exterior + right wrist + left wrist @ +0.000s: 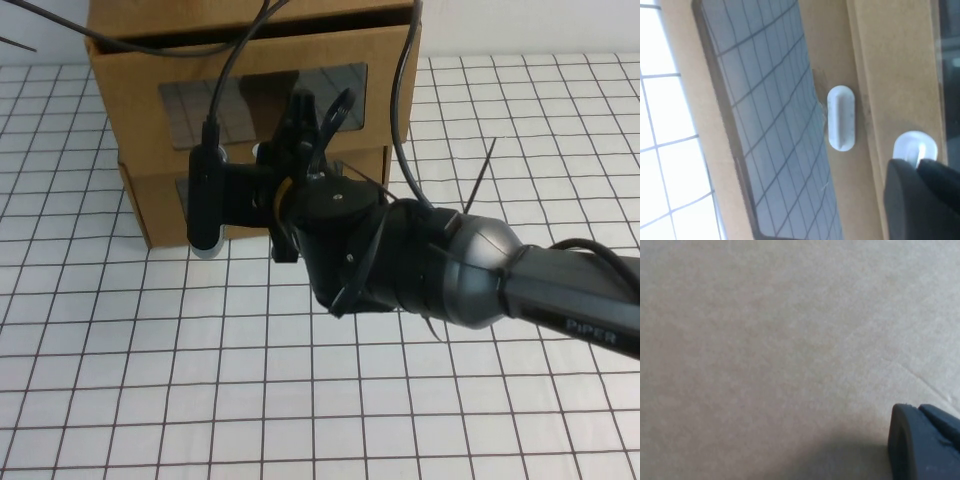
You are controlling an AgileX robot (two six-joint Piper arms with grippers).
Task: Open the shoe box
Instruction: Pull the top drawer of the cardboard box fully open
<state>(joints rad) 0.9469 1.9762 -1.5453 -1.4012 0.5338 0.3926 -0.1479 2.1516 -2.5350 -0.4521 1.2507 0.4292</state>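
Observation:
Two brown cardboard shoe boxes are stacked at the table's far side, each with a dark window in front. The upper box [250, 85] juts forward over the lower box [160, 205]. My right gripper [305, 125] reaches across the box fronts. In the right wrist view my right gripper [917, 167] is shut on the upper box's white handle [915, 145]. The lower box's white handle [841, 118] is free beside its window [765, 115]. My left gripper [920, 412] is shut and empty, close against plain cardboard [765, 340]. The left arm is hidden in the high view.
The white gridded tabletop [200, 380] spreads in front of the boxes. My right arm [470, 270] lies across the middle and right, with black cables [400, 90] looping over the upper box.

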